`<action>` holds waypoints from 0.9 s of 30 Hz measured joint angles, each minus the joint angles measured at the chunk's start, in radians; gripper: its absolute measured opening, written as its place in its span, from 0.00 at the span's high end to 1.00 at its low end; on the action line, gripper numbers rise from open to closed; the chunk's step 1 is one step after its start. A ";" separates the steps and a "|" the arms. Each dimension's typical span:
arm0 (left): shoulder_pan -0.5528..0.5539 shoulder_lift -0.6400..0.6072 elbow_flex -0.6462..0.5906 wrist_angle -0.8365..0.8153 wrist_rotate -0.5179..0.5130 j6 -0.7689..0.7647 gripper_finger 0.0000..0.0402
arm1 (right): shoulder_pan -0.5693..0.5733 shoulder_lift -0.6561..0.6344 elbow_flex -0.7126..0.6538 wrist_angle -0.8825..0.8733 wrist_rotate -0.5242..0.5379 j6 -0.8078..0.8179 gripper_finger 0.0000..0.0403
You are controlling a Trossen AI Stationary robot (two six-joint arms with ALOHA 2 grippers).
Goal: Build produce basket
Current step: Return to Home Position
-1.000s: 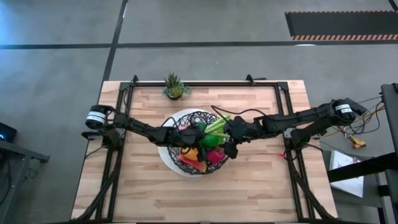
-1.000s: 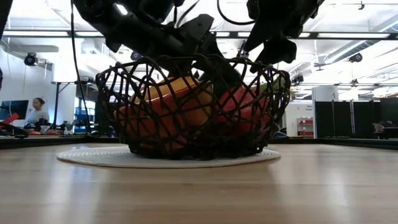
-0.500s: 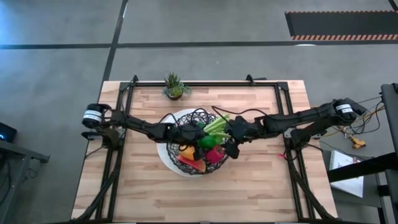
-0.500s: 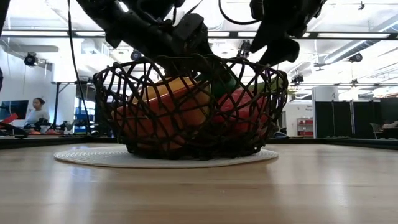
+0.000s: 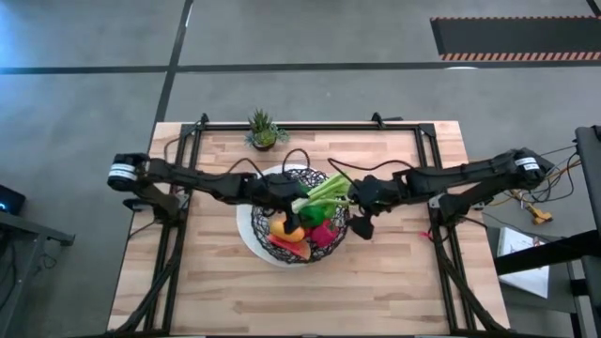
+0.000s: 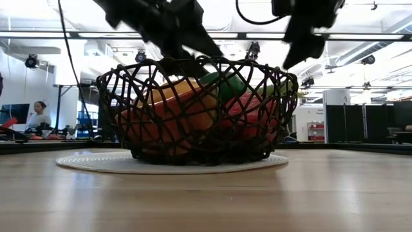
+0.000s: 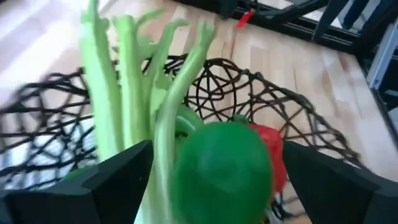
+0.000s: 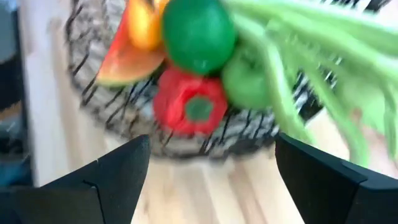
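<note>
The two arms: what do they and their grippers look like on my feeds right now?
The left arm and right arm are slim, black, jointed links, each with a round silver-white cap at its shoulder end and a thin black cable looping near the wrist. The left gripper and right gripper each have two flat, dark, wedge-shaped fingers.
</note>
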 joint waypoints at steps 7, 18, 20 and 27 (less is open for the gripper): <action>0.011 -0.165 0.104 -0.303 0.003 0.006 0.19 | -0.071 -0.072 0.096 -0.302 -0.153 -0.126 0.19; 0.016 -0.451 0.029 -0.471 -0.105 -0.098 0.28 | -0.237 -0.393 0.033 -0.486 -0.282 -0.198 0.19; 0.016 -0.484 0.005 -0.463 -0.116 -0.132 0.28 | -0.247 -0.473 -0.003 -0.456 -0.283 -0.162 0.19; 0.015 -0.540 -0.057 -0.451 -0.116 -0.213 0.28 | -0.248 -0.829 -0.175 -0.239 -0.212 0.014 0.27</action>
